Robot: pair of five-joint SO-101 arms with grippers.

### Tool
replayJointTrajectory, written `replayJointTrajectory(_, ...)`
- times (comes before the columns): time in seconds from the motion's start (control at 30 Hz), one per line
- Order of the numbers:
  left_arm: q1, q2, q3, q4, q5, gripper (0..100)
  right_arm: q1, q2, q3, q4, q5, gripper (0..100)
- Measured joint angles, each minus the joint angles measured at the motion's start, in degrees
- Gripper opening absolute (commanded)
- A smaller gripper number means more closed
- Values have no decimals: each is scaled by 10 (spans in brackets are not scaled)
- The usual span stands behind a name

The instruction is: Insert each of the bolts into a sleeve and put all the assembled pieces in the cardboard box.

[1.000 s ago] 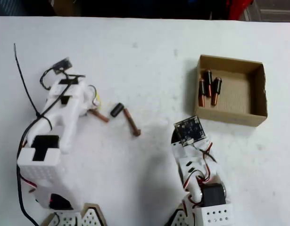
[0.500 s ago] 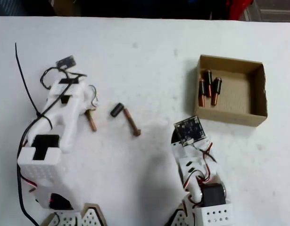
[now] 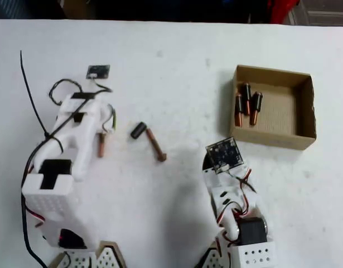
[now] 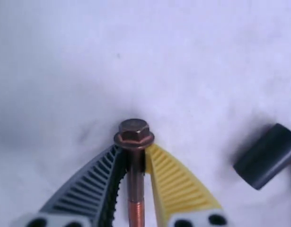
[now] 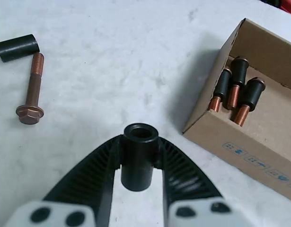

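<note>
Left wrist view: left claw (image 4: 135, 150) closed tight on a bolt (image 4: 134, 133), held by its shank. Right claw (image 5: 140, 144) grips a sleeve (image 5: 140, 163) at five o'clock on the table (image 3: 177, 56); box (image 3: 271, 137) at two. Misaligned axes could jam insertion.

Bolt (image 4: 134, 137) of copper-toned metal, smooth with a dull sheen; sleeve (image 5: 140, 163) matt black, smooth, plastic- or rubber-like; cardboard box (image 5: 259, 163) of plain brown paperboard, matt; left hand (image 4: 134, 150) with ribbed grey and yellow plastic fingers (image 4: 173, 184); right hand (image 5: 140, 142) of ribbed black plastic; table (image 3: 177, 50) white, matt, faintly mottled
</note>
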Motion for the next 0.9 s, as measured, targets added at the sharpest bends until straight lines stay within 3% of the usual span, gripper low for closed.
replayJointTrajectory(0.17, 18, -1, -17, 62, -91, 24, 0, -1, 4, -2, 0, 17)
replayJointTrajectory(0.43, 62, -68, -18, 147, -92, 24, -47, 0, 43, -53, -1, 17)
replayJointTrajectory(0.73, 72, -299, 72, 155, -92, 24, -119, 0, 52, -104, -1, 17)
replayJointTrajectory(0.9, 74, -449, 110, 156, -128, 24, -177, 0, 52, -136, -1, 17)
